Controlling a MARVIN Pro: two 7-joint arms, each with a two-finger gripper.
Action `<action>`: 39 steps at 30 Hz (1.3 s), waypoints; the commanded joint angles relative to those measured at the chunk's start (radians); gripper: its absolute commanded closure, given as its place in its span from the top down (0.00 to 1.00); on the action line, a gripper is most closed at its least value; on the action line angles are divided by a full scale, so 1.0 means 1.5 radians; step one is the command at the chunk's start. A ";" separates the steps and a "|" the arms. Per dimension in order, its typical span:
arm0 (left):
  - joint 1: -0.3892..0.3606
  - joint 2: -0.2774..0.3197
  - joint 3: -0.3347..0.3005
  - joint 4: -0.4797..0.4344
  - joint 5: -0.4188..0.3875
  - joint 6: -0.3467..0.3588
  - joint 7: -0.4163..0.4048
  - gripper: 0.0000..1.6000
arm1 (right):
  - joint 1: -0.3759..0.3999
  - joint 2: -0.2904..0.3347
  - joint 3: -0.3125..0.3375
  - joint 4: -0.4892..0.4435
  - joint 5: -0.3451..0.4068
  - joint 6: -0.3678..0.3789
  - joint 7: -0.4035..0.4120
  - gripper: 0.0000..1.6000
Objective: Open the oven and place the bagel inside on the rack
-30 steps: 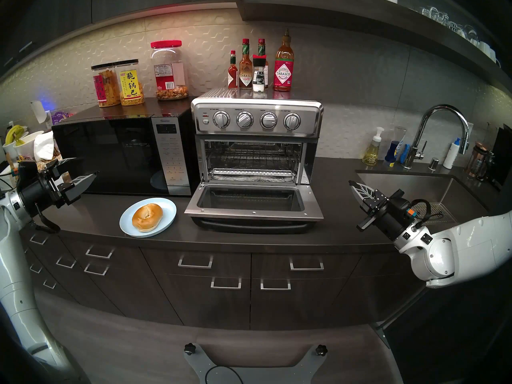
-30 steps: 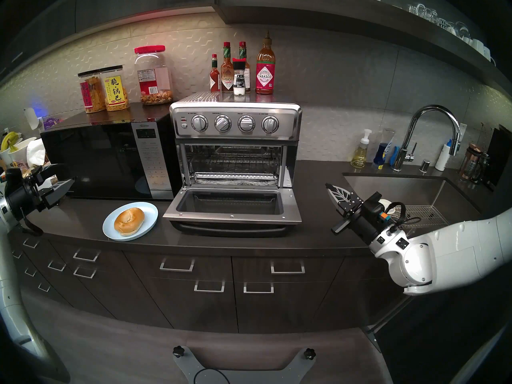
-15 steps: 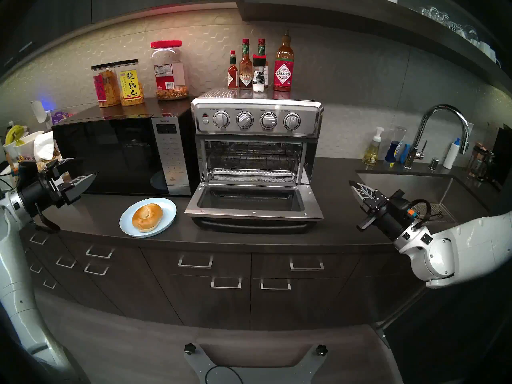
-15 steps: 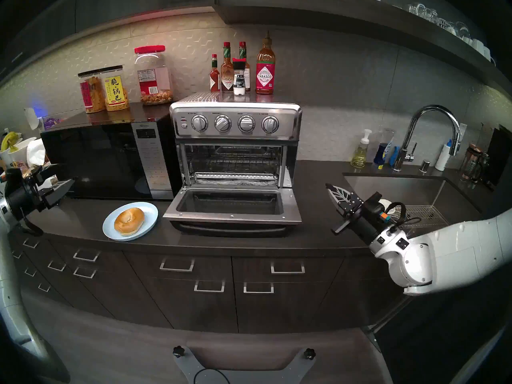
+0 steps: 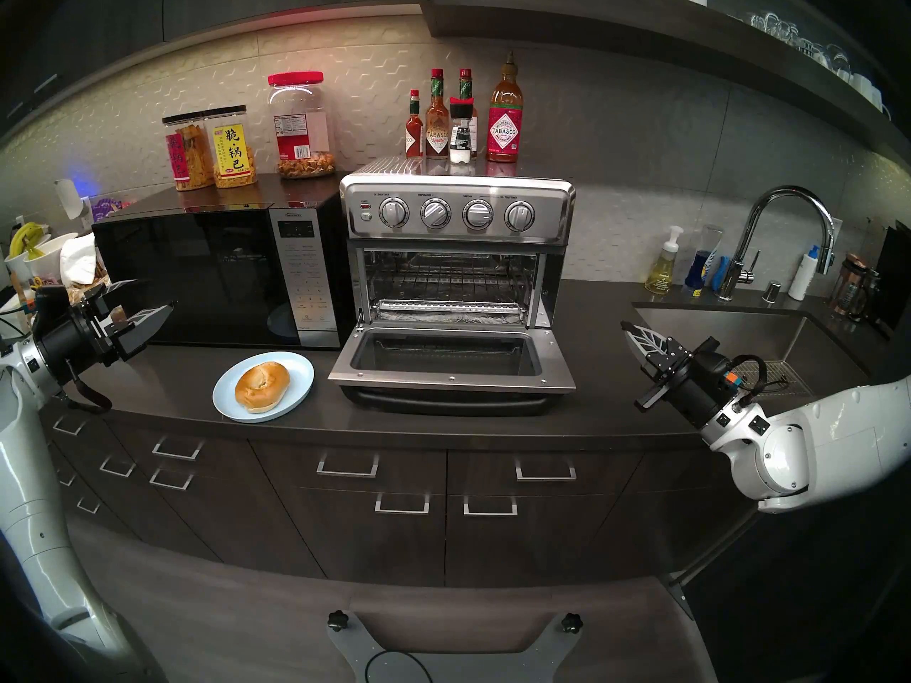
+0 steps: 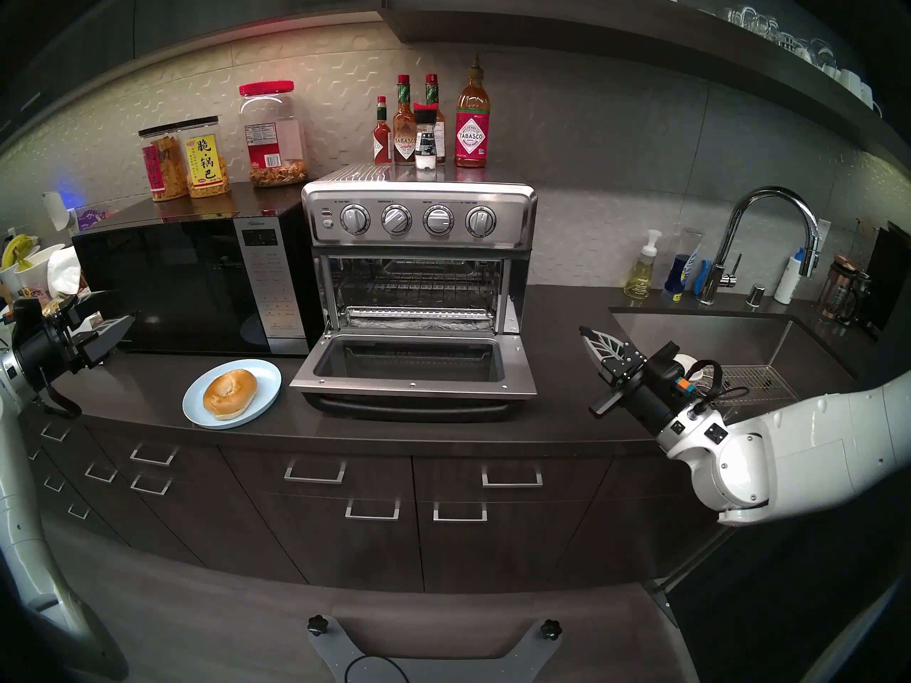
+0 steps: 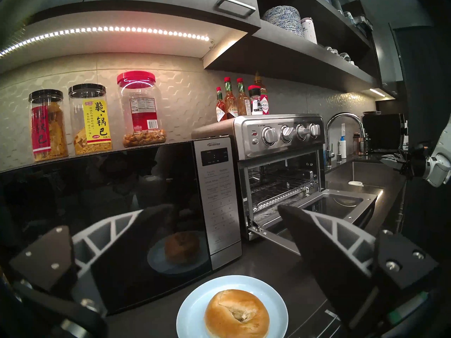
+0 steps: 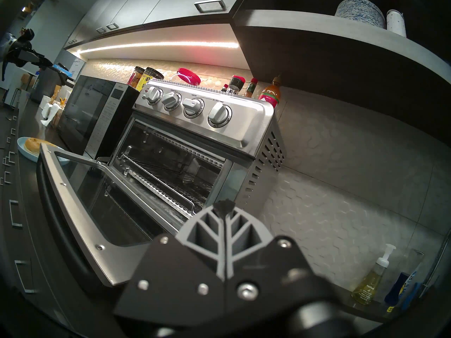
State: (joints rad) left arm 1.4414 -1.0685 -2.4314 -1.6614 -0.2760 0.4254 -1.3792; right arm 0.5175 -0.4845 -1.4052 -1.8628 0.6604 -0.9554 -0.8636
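Oven door: the oven [image 5: 458,214] stands with its door [image 5: 451,359] dropped flat toward us, just as in the frames a second ago, so we take the opening step as done.

Rack: the rack [image 5: 451,278] shows as a wire grid in the cavity, above the foil-lined tray [image 5: 448,312]; nothing lies on it.

Bagel: the bagel [image 5: 262,380] sits untouched on the pale blue plate [image 5: 300,366], on the tabletop [image 5: 606,411] just left of the open door and in front of the microwave [image 5: 217,278]. It has not shifted over the last second.

Left gripper: the left gripper [image 5: 150,297] hangs over the tabletop's left end, well apart from the bagel, its jaws spread wide and holding nothing. Against the earlier frames we see only a slight change: the wrist has crept a little toward the plate.

Right gripper: the right gripper [image 5: 628,329] hovers between the oven and the sink [image 5: 719,317], unchanged, jaws pressed together on nothing; the right wrist view shows the fingers [image 8: 225,229] meeting.

What the change means: we judge that the left arm is only beginning its reach for the bagel, and the grasp itself is not yet begun.

Next move: we expect the open jaws to come down over the bagel from above.

Risk: the lowered door juts close beside the plate, so the carry must clear its edge.
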 commanded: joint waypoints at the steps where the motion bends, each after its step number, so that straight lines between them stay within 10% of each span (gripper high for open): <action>1: 0.001 0.039 -0.005 0.001 0.004 0.004 -0.021 1.00 | 0.006 -0.002 0.007 -0.001 -0.001 -0.001 -0.001 0.00; 14: 0.040 0.091 -0.013 -0.004 0.012 0.062 -0.035 1.00 | 0.006 -0.002 0.007 -0.001 -0.001 -0.001 -0.001 0.00; 39: 0.063 0.167 0.077 0.065 -0.010 0.024 -0.049 1.00 | 0.006 -0.002 0.007 -0.001 -0.001 -0.001 -0.001 0.00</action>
State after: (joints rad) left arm 1.5128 -0.8791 -2.3141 -1.5341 -0.2834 0.4688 -1.3701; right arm 0.5165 -0.4845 -1.4041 -1.8628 0.6604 -0.9554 -0.8635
